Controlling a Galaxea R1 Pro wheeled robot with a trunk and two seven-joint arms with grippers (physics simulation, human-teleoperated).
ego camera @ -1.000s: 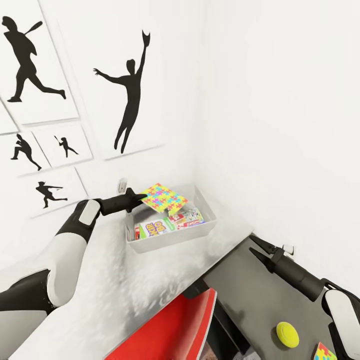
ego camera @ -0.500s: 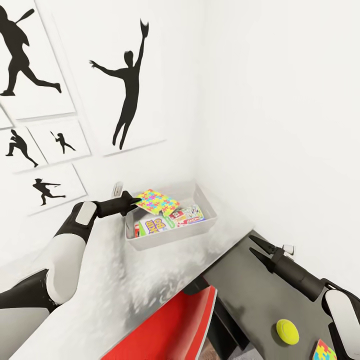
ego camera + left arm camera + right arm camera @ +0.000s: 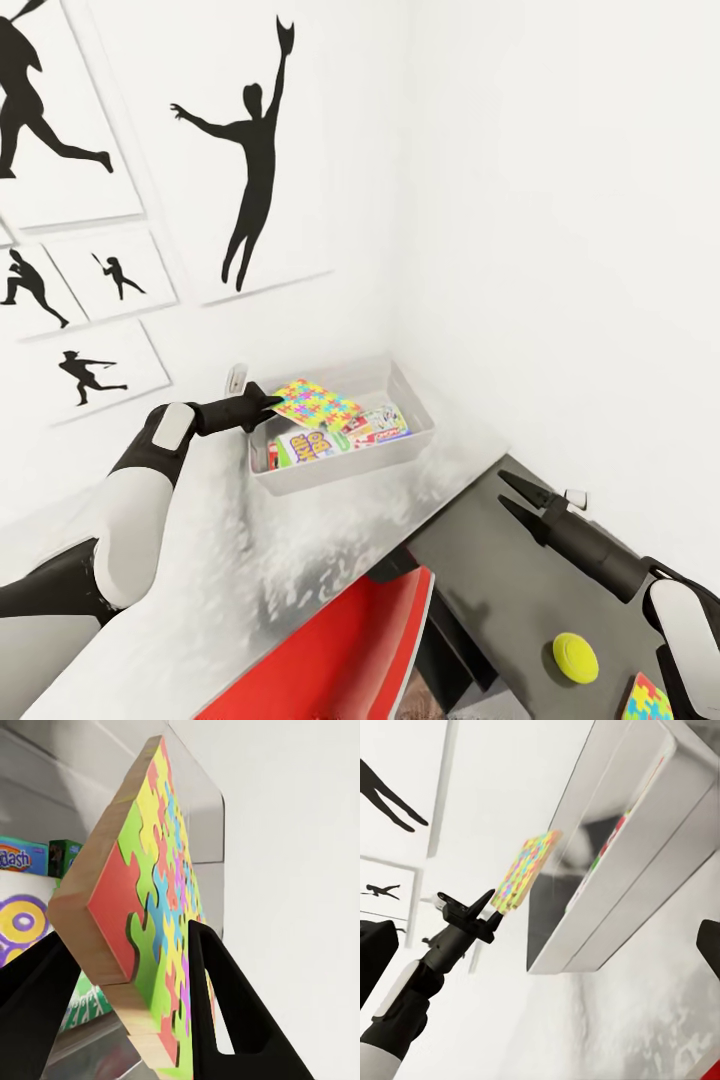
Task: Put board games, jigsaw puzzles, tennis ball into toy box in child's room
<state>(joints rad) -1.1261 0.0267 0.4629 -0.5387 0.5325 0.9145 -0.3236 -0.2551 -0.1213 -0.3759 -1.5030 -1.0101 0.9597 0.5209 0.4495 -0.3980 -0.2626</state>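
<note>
My left gripper is shut on a jigsaw puzzle, a flat box with multicolour pieces, held tilted over the back-left part of the toy box. In the left wrist view the puzzle sits on edge between both fingers. Inside the bin lie the SKIP BO board game and another printed box. The right wrist view shows the bin and the held puzzle. My right gripper hangs open over the dark table section. A tennis ball and a second puzzle lie there.
The toy box stands in the corner of the pale desktop, close to two white walls with baseball silhouette pictures. A red chair back rises at the desk's front edge, between my arms.
The left gripper has lowered the puzzle slightly toward the toy box. The head view has shifted a little, so the wall pictures sit higher. The right arm has kept still.
</note>
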